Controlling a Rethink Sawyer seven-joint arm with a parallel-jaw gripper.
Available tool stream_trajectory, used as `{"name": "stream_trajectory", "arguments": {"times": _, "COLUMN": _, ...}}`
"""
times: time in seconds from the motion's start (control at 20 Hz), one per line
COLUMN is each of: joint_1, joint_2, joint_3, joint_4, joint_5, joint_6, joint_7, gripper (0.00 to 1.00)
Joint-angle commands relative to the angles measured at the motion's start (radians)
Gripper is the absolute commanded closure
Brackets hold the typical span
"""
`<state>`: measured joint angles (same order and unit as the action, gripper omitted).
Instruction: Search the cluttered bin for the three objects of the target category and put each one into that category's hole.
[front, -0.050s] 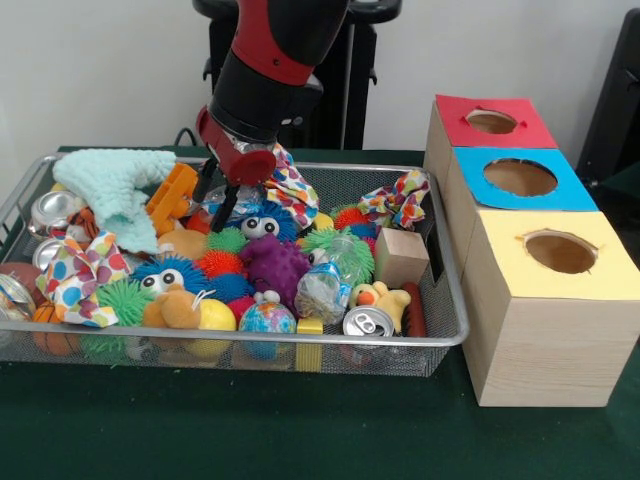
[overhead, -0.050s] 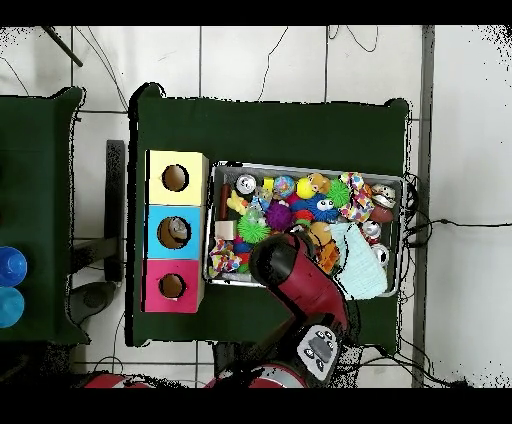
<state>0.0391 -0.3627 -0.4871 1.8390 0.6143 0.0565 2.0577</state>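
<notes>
A wire mesh bin holds a heap of toys, cloths and cans. My gripper hangs low over the bin's back middle, just above a blue fuzzy toy with eyes and beside an orange block. A polka-dot cloth rises right against the wrist; whether it is held cannot be made out. Three wooden boxes stand beside the bin, with a red-topped hole, a blue-topped hole and a yellow-topped hole. In the overhead view the arm covers the gripper.
In the bin lie a mint knitted cloth, a purple spiky ball, green spiky balls, a wooden block, soda cans, a yellow duck and another dotted cloth. Green felt covers the table.
</notes>
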Motion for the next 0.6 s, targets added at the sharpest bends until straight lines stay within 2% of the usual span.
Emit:
{"name": "stream_trajectory", "arguments": {"times": 0.05, "joint_1": -0.019, "joint_2": 0.008, "joint_3": 0.080, "joint_4": -0.039, "joint_5": 0.029, "joint_6": 0.102, "joint_7": 0.196, "gripper": 0.00}}
{"name": "stream_trajectory", "arguments": {"times": 0.3, "joint_1": -0.033, "joint_2": 0.021, "joint_3": 0.128, "joint_4": -0.021, "joint_5": 0.038, "joint_6": 0.074, "joint_7": 0.212, "gripper": 0.00}}
{"name": "stream_trajectory", "arguments": {"times": 0.6, "joint_1": -0.006, "joint_2": 0.016, "joint_3": 0.146, "joint_4": 0.014, "joint_5": 0.063, "joint_6": 0.073, "joint_7": 0.255, "gripper": 0.00}}
